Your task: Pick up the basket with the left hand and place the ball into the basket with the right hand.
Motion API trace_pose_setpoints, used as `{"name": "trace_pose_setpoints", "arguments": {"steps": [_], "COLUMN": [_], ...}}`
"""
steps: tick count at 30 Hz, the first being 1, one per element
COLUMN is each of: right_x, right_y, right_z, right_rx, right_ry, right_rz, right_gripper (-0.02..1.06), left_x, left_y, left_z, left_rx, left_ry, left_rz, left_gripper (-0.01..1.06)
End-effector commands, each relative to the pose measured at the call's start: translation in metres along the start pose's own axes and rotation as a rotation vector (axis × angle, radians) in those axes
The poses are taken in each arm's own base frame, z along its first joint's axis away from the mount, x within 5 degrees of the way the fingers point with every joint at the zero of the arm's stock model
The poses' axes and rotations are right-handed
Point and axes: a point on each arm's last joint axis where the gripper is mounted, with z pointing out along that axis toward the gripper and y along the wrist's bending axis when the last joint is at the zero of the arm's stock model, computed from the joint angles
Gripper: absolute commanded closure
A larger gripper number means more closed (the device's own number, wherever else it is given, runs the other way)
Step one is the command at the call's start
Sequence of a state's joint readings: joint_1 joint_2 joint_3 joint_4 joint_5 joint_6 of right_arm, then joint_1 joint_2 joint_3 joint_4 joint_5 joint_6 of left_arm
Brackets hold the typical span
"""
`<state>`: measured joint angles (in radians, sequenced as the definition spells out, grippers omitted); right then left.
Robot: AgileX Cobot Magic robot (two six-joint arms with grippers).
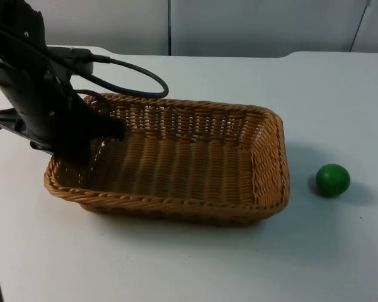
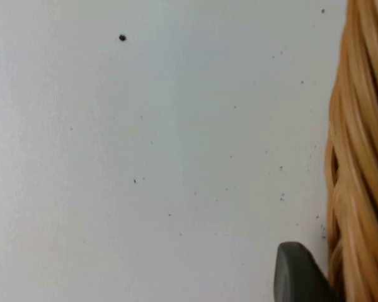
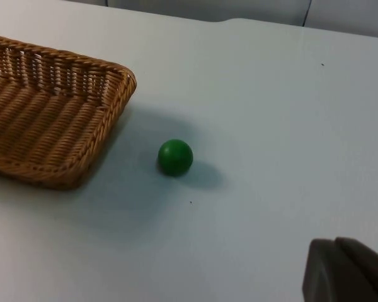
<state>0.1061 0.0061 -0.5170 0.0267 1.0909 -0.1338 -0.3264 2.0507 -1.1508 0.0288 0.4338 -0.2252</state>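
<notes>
A brown wicker basket (image 1: 189, 163) sits mid-table, long side across. My left gripper (image 1: 88, 148) comes down on its left end and is shut on the rim there. In the left wrist view one black fingertip (image 2: 296, 277) lies against the outside of the woven rim (image 2: 359, 157); the other finger is hidden. A green ball (image 1: 332, 179) rests on the table just right of the basket, apart from it. In the right wrist view the ball (image 3: 175, 156) lies ahead of my right gripper (image 3: 349, 270), which waits shut and well short of it, beside the basket's corner (image 3: 123, 82).
White table top (image 1: 195, 264) runs to a grey partition wall (image 1: 252, 25) at the back. The left arm's black cable (image 1: 138, 75) loops over the basket's far left rim. Bare table lies in front of and right of the ball.
</notes>
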Motion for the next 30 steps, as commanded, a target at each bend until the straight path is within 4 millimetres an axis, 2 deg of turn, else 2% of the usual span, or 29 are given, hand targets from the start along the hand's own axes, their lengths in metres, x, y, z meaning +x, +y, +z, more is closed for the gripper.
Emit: {"name": "trace_pose_setpoints", "arguments": {"steps": [1,3,6,7,11,12,15,16,18,22,25,30], "right_x": [0.001,0.001,0.001,0.001,0.001,0.001,0.001,0.001,0.001,0.001,0.001,0.001], "right_y": [0.0,0.0,0.0,0.0,0.0,0.0,0.0,0.0,0.0,0.0,0.0,0.0], "right_z": [0.001,0.001,0.001,0.001,0.001,0.001,0.001,0.001,0.001,0.001,0.001,0.001], "right_rx": [0.007,0.007,0.007,0.007,0.007,0.007,0.007,0.007,0.007,0.007,0.007,0.007], "right_ry": [-0.009,-0.009,-0.009,-0.009,-0.009,-0.009,-0.009,-0.009,-0.009,-0.009,-0.009,-0.009], "right_rz": [-0.003,-0.003,-0.003,-0.003,-0.003,-0.003,-0.003,-0.003,-0.003,-0.003,-0.003,-0.003], "right_gripper": [1.05,1.05,1.05,1.05,1.05,1.05,1.05,1.05,1.05,1.05,1.05,1.05], "left_x": [-0.003,-0.003,-0.008,-0.008,-0.012,-0.012,-0.013,-0.013,-0.013,-0.013,-0.012,-0.005], "left_y": [-0.002,-0.003,-0.006,-0.006,-0.008,-0.008,-0.008,-0.008,-0.004,0.015,0.022,0.026], "left_z": [-0.012,-0.016,-0.038,-0.038,-0.08,-0.08,-0.107,-0.107,-0.122,-0.136,-0.14,-0.143], "left_rx": [0.006,0.011,0.045,0.045,0.085,0.085,0.101,0.101,0.109,0.119,0.141,0.275], "left_ry": [-0.012,-0.012,-0.045,-0.045,-0.1,-0.1,-0.141,-0.141,-0.171,-0.16,-0.147,-0.188], "left_rz": [-0.021,-0.031,-0.077,-0.077,-0.11,-0.11,-0.116,-0.116,-0.128,-0.218,-0.223,-0.28], "left_gripper": [1.05,1.05,1.05,1.05,1.05,1.05,1.05,1.05,1.05,1.05,1.05,1.05]}}
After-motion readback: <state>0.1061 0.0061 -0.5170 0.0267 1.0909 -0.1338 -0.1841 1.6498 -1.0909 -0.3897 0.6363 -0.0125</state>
